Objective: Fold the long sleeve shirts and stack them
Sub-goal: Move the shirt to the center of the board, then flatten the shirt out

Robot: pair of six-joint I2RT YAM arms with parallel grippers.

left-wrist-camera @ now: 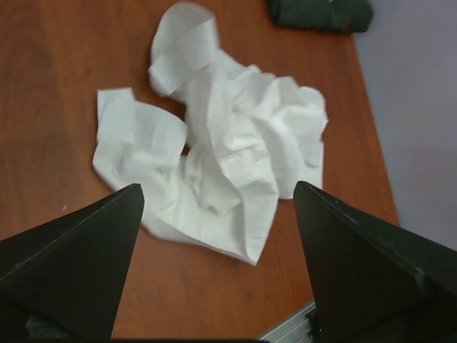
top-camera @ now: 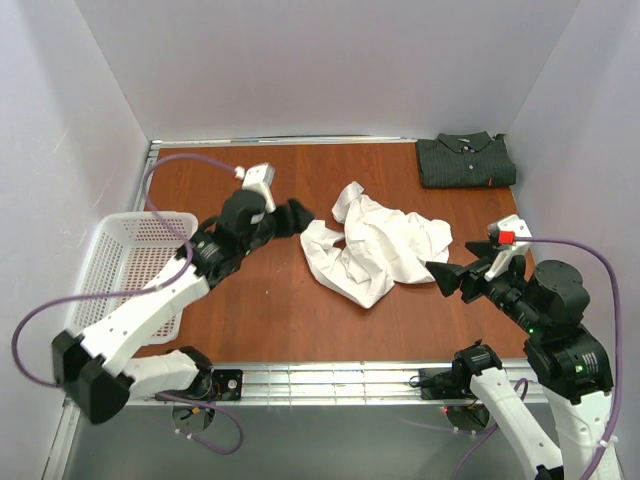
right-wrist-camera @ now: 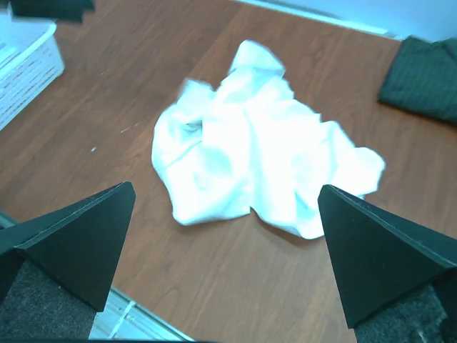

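A plain white long sleeve shirt (top-camera: 375, 245) (left-wrist-camera: 228, 136) (right-wrist-camera: 257, 150) lies crumpled in a heap at the table's middle. The dark grey-green shirt (top-camera: 466, 160) (left-wrist-camera: 321, 13) (right-wrist-camera: 425, 75) lies folded in the far right corner, a small red tag on its edge. My left gripper (top-camera: 297, 214) (left-wrist-camera: 218, 187) hovers just left of the white heap, open, with nothing between its fingers. Just right of the heap, my right gripper (top-camera: 447, 277) (right-wrist-camera: 226, 187) points at it, also open and empty. Neither gripper touches the cloth.
A white plastic mesh basket (top-camera: 125, 250) (right-wrist-camera: 25, 64) stands at the table's left edge, under the left arm. White walls close in the left, back and right sides. A metal rail (top-camera: 330, 380) runs along the near edge.
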